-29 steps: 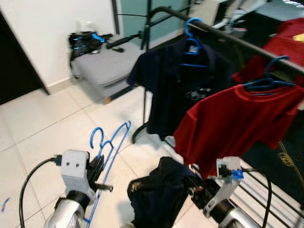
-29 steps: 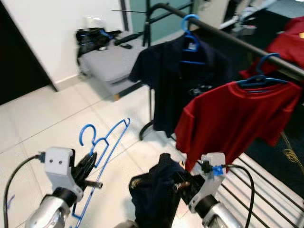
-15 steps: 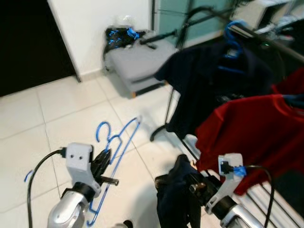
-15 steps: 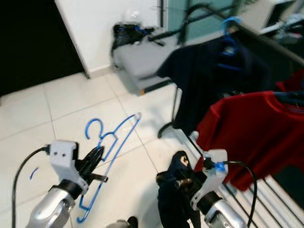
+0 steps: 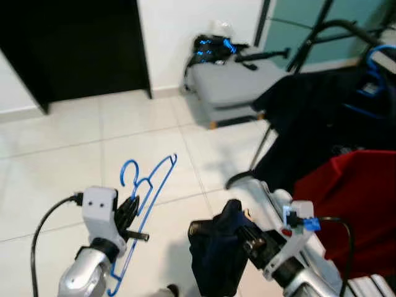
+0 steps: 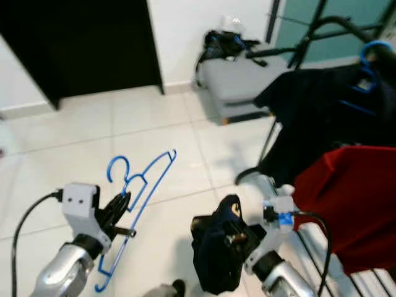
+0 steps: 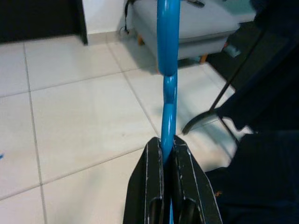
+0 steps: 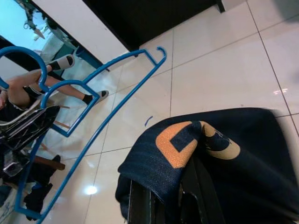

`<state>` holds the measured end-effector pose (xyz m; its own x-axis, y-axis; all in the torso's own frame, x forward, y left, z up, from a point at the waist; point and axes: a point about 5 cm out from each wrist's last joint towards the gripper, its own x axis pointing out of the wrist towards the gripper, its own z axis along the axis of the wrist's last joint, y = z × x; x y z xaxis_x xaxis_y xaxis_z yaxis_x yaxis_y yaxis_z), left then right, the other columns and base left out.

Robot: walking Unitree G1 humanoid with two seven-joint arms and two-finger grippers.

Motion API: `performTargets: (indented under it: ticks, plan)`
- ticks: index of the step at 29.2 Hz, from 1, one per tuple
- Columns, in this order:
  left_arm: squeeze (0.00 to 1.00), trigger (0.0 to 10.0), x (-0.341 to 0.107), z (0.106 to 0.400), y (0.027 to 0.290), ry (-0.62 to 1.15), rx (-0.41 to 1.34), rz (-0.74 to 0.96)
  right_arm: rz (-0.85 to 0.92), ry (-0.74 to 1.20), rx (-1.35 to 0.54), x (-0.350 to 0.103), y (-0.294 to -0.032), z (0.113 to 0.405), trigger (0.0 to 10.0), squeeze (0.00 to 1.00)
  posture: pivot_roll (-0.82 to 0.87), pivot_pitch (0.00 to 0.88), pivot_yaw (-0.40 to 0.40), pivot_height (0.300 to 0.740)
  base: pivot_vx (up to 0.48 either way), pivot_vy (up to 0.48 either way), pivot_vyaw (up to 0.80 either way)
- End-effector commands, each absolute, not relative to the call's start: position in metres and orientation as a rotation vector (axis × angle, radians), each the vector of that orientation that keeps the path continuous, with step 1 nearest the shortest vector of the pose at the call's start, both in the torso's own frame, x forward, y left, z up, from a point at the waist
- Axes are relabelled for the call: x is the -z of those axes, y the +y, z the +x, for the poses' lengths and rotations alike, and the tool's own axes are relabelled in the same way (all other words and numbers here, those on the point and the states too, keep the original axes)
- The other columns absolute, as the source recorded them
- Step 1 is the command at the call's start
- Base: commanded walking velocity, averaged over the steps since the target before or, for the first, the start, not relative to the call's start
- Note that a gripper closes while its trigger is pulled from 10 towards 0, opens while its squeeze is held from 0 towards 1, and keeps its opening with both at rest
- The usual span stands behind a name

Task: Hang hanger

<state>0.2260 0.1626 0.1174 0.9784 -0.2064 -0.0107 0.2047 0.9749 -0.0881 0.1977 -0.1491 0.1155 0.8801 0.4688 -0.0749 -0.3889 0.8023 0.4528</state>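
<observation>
Left pincer [image 5: 131,209] clamping blue hanger [image 5: 147,195], fingers pressed together on its thin bar, hanger raised above white tile floor [image 5: 74,154], hook pointing up. Right pincer [image 6: 238,238] gripping dark navy garment [image 6: 216,250] with orange print, cloth bunching over fingers. Clothes rack [image 5: 334,31] standing at right, carrying dark shirt [image 5: 315,124] and red shirt [image 5: 356,198]. Grey bench [image 5: 232,86] sitting against wall.

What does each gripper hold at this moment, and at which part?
The left gripper pinches the blue hanger on its thin frame bar. The right gripper grips a bunched fold of the dark navy garment.
</observation>
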Motion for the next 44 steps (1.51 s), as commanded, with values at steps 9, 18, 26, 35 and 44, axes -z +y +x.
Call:
performTargets:
  ticks: [9, 18, 26, 35, 44]
  plan:
    - [0.0, 10.0, -0.1156, 0.2247, 0.1605, 0.03, 0.221, -0.078, 0.456, 0.172, -0.471, -0.1188, -0.1502, 0.1953, 10.0, 0.0, 0.02, 0.207, -0.024, 0.74, 0.0, 0.0, 0.71]
    - [0.0, 10.0, -0.1143, 0.2256, 0.1585, 0.042, 0.231, -0.083, 0.458, 0.172, -0.467, -0.1188, -0.1525, 0.1952, 10.0, 0.0, 0.02, 0.21, -0.024, 0.74, 0.0, 0.0, 0.7]
    - [0.0, 10.0, -0.1134, 0.2266, 0.1583, 0.047, 0.236, -0.093, 0.458, 0.173, -0.467, -0.1184, -0.1527, 0.1955, 10.0, 0.0, 0.01, 0.206, -0.024, 0.74, 0.0, 0.0, 0.7]
    - [0.0, 10.0, -0.1121, 0.2268, 0.1572, 0.049, 0.237, -0.096, 0.459, 0.177, -0.474, -0.1173, -0.1533, 0.1957, 10.0, 0.0, 0.01, 0.192, -0.028, 0.74, 0.0, 0.0, 0.7]
    - [0.0, 10.0, -0.1119, 0.2266, 0.1567, 0.049, 0.238, -0.102, 0.461, 0.175, -0.476, -0.1178, -0.1536, 0.1955, 10.0, 0.0, 0.01, 0.191, -0.027, 0.74, 0.0, 0.0, 0.7]
